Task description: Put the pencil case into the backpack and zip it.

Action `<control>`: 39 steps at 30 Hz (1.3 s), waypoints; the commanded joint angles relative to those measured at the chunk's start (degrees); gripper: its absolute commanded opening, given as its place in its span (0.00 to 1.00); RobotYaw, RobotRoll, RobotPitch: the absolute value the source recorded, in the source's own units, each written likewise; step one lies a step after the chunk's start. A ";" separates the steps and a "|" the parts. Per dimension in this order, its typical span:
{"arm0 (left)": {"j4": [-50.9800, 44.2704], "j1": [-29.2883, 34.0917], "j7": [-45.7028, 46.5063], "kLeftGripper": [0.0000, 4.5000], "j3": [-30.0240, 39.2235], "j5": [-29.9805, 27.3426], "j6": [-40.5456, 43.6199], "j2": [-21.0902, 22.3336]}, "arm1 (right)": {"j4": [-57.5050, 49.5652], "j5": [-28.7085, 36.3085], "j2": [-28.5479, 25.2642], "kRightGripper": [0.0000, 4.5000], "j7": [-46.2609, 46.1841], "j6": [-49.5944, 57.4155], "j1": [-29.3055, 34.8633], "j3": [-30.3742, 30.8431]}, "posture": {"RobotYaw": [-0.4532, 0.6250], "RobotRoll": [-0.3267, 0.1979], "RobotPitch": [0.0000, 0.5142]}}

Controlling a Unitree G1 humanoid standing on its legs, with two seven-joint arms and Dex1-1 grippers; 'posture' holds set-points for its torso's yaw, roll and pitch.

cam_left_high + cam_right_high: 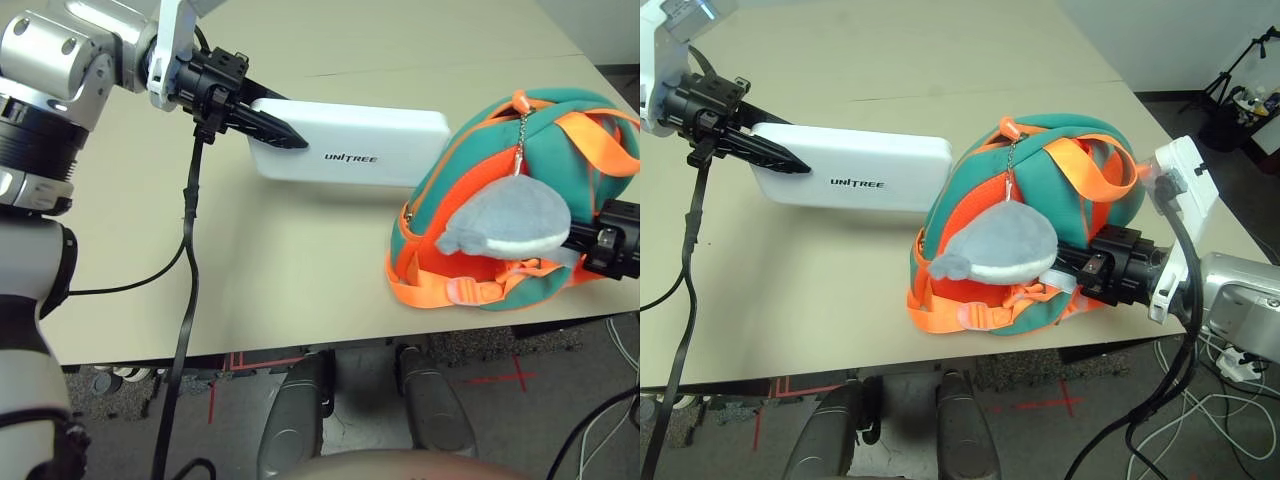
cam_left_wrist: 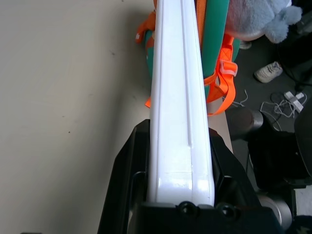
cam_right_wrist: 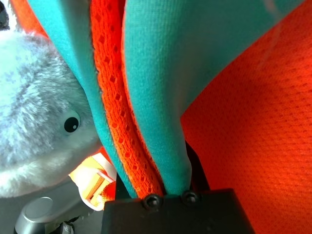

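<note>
The white pencil case (image 1: 350, 150) with UNITREE lettering is held at its left end by my left gripper (image 1: 285, 135), whose black fingers (image 2: 129, 165) clamp its two flat faces. Its right end reaches the mouth of the teal and orange backpack (image 1: 560, 130), which lies on its side at the table's right, orange lining showing. A grey plush shark (image 1: 510, 220) hangs on a chain over the backpack's front. My right gripper (image 1: 1090, 265) comes in from the right behind the shark and is shut on the backpack's teal and orange edge (image 3: 156, 146).
A black cable (image 1: 190, 250) hangs from my left wrist over the front edge of the beige table (image 1: 300, 280). Orange straps (image 1: 600, 135) lie across the backpack's top. Loose cables (image 1: 1230, 400) lie on the floor to the right.
</note>
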 commanded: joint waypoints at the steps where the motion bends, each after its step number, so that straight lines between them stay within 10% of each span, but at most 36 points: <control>1: -0.59 0.38 -0.72 0.33 3.08 -0.59 0.15 0.39 | 0.66 -2.41 0.94 0.03 0.73 0.56 -0.39 2.49 | 0.38 0.62 0.37; 24: -5.33 5.53 -0.72 0.33 11.03 -0.88 3.87 2.37 | 5.00 -13.30 5.28 0.03 7.28 1.05 -4.10 8.05 | 0.43 0.62 0.37; 39: 5.01 -3.22 -0.72 0.33 2.12 0.88 7.31 -5.71 | 5.20 -16.15 7.75 0.03 8.14 2.18 -6.38 8.69 | 0.42 0.62 0.37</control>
